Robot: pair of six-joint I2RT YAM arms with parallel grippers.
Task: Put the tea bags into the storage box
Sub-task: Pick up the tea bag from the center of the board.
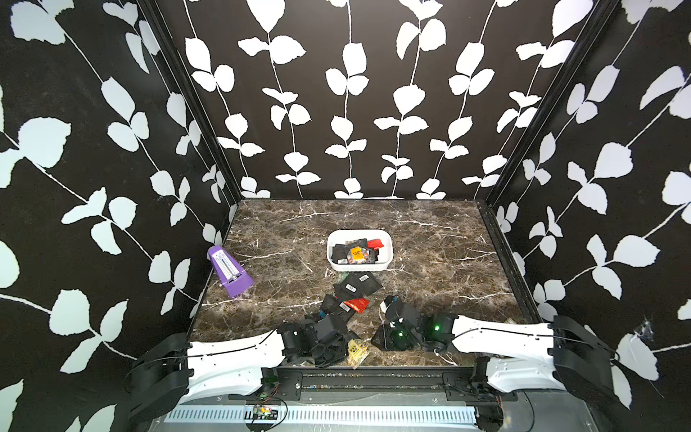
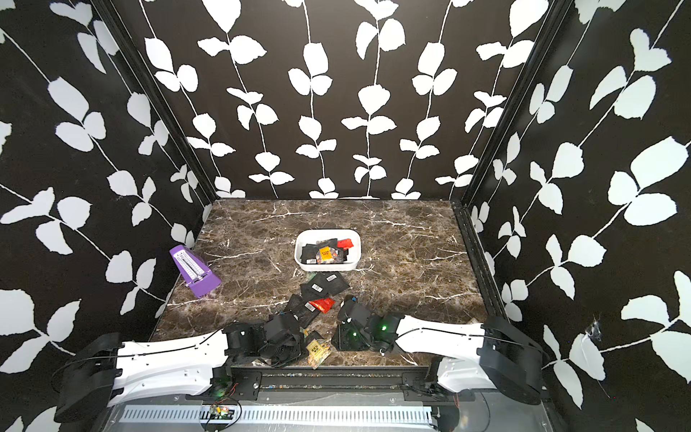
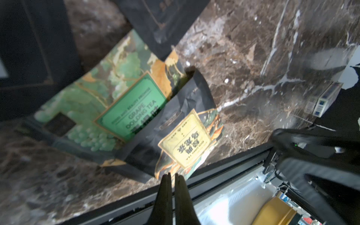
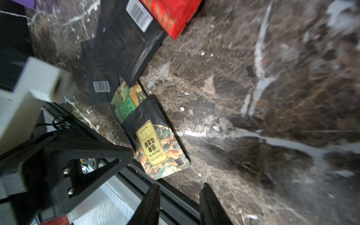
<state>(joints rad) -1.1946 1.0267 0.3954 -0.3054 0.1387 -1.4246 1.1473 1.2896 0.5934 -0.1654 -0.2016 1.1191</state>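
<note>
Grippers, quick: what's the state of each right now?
Left gripper: closed at the edge of the yellow tea bag; grip cannot be told.
Right gripper: open, holding nothing.

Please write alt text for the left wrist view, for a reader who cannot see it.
The left gripper, jaws shut, meets the edge of a yellow-labelled tea sachet overlapping a green grape oolong sachet on a brown marble table.

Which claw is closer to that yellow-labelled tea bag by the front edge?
Left. The left gripper, shut, sits right at the edge of the yellow-labelled tea bag; the right gripper hangs open, apart from it.
</note>
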